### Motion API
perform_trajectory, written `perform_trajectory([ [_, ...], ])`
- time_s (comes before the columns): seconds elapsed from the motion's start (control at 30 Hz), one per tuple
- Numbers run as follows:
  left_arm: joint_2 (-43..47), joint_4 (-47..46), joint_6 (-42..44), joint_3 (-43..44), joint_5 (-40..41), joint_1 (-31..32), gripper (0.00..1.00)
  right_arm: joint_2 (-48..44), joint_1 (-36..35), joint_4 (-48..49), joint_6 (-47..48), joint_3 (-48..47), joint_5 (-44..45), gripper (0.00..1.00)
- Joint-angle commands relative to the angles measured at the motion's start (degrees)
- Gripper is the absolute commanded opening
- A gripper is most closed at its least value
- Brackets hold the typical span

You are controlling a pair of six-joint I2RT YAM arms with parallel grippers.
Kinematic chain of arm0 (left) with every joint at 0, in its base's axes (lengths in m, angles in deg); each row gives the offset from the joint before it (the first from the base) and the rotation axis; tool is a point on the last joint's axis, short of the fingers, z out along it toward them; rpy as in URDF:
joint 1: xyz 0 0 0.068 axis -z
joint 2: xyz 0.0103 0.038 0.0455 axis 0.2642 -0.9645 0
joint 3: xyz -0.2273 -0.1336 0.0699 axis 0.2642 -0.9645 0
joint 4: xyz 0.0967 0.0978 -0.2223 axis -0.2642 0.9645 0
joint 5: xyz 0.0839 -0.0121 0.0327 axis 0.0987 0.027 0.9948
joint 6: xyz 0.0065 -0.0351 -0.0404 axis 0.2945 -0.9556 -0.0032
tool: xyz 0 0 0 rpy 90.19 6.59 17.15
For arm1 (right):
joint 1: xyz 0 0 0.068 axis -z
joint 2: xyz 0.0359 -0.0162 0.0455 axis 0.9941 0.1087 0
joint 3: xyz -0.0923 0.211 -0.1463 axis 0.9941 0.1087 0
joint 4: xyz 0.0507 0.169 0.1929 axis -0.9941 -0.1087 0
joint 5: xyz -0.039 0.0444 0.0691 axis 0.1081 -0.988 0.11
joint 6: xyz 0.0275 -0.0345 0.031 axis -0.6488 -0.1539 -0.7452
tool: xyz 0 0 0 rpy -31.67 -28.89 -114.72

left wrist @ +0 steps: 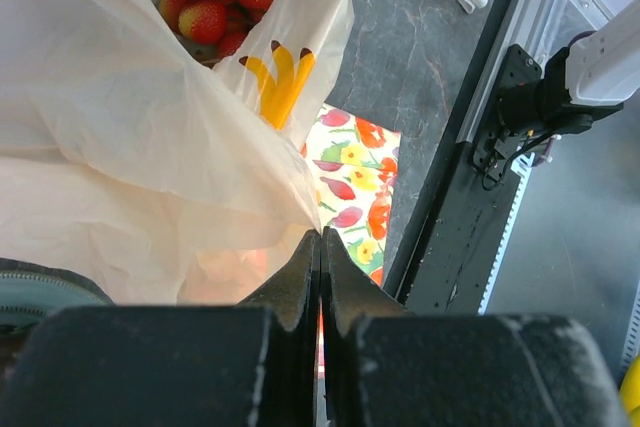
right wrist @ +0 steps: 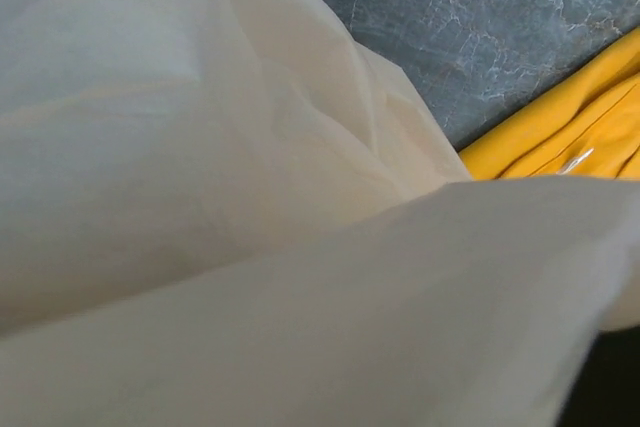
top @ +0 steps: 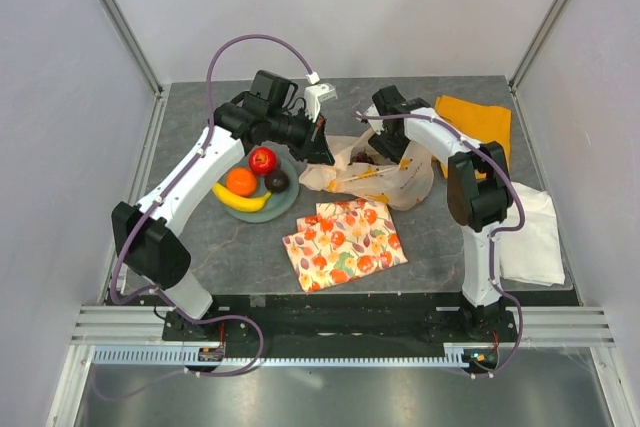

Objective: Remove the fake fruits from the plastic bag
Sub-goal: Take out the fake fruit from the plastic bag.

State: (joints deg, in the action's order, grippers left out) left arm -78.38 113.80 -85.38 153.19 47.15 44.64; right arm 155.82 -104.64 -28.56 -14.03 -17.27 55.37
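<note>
Left gripper [left wrist: 320, 239]: 2 black jaws pressed together, pinching thin, crinkled translucent film of the plastic bag [left wrist: 150, 147]. Right gripper [top: 388, 150]: fingers hidden by film, state cannot be told. Bag slumped mid-table [top: 430, 237]; bumpy, glossy red fake fruits [left wrist: 215, 9] inside.

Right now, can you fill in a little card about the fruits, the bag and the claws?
On the plate: red apple, orange, banana, one dark fruit
Plastic bag: beside the plate, crumpled
Left claw: shut, pinching the bag's edge
Right claw: down in the bag, tips hidden
Flowery cloth: flat, on the near side of the bag
</note>
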Motion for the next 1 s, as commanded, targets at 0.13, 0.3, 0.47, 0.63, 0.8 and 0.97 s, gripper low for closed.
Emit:
perform_trajectory([
  [0.13,-1.4,0.0,1.6,6.3,1.3,-1.1,0.02,-7.0,1.2,-0.5,6.7,-4.6,-7.6,0.43],
  [0.3,-3.7,0.3,3.4,13.7,2.9,-1.8,0.02,-12.9,1.2,-2.8,3.5,-11.1,-18.5,0.40],
  [0.47,-4.5,0.2,5.5,20.1,4.6,-1.8,0.02,-19.6,1.3,-3.0,-0.8,-12.5,-29.2,0.40],
  [0.63,-6.1,-0.3,6.3,24.0,7.3,-1.9,0.02,-23.3,1.3,-4.6,-4.6,-11.2,-39.2,0.41],
  [0.8,-7.9,-0.4,5.0,27.3,11.1,-2.3,0.48,-26.2,1.5,-4.9,-6.9,-11.2,-45.1,0.42],
  [0.97,-5.0,-1.4,2.8,31.5,12.7,-4.8,0.79,-28.0,1.4,-7.9,-10.2,-24.0,-50.7,0.45],
])
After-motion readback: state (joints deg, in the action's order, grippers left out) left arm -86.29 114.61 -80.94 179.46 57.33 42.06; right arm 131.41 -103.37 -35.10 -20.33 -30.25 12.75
